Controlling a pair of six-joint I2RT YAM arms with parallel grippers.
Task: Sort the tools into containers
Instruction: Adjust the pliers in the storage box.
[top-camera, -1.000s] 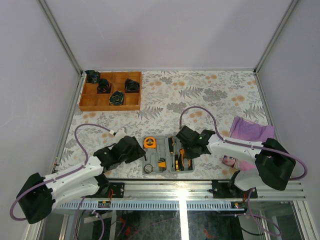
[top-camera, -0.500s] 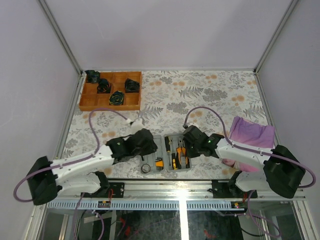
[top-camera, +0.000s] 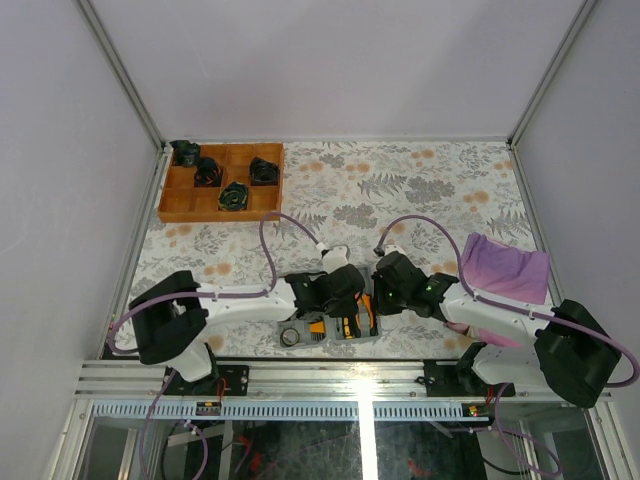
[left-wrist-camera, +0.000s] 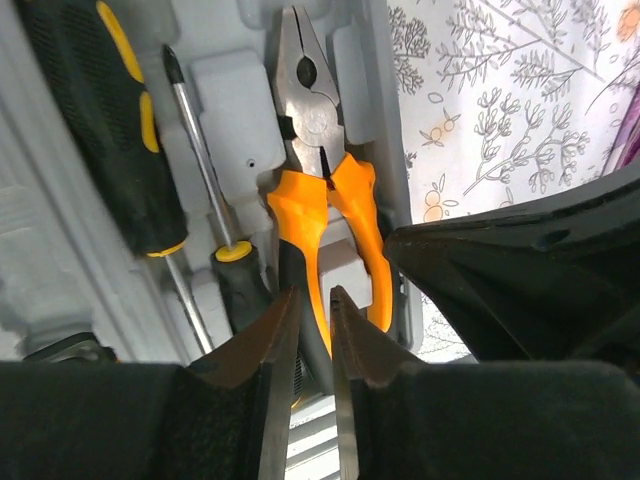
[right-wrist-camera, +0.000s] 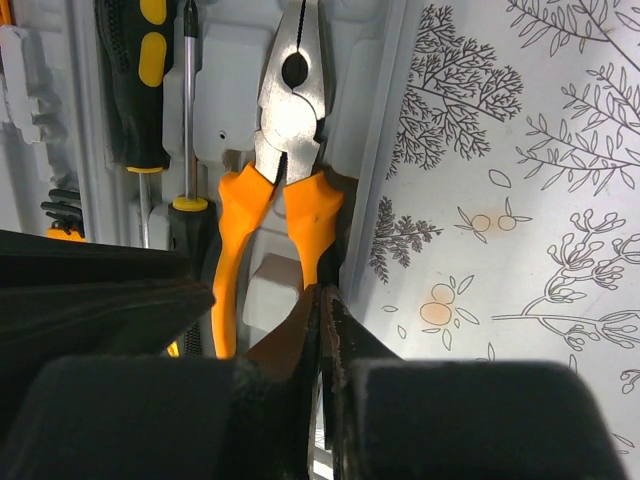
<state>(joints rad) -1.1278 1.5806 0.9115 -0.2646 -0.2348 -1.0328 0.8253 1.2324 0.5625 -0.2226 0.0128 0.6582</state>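
The grey case (top-camera: 300, 322) lies open at the table's near edge. Orange-and-black pliers (left-wrist-camera: 318, 190) lie in a recess of its right half, also seen in the right wrist view (right-wrist-camera: 290, 140). A slim screwdriver (left-wrist-camera: 200, 160) and a thick black-and-yellow one (left-wrist-camera: 95, 110) lie to their left. My left gripper (left-wrist-camera: 312, 292) is open by a narrow gap over the pliers' left handle. My right gripper (right-wrist-camera: 322, 290) is shut and empty, its tips at the pliers' right handle by the case's right wall. From above, the left gripper (top-camera: 347, 306) and right gripper (top-camera: 378, 304) meet over the case. The tape measure is hidden.
A wooden divided tray (top-camera: 170, 205) with black objects stands at the back left. A purple cloth (top-camera: 505, 262) lies to the right. A metal rail (top-camera: 350, 375) runs along the near edge. A small ring-shaped part (top-camera: 293, 337) sits in the case's left half.
My left arm has swung right, from left of the case across it to the pliers. My right gripper has barely moved, at the case's right edge.
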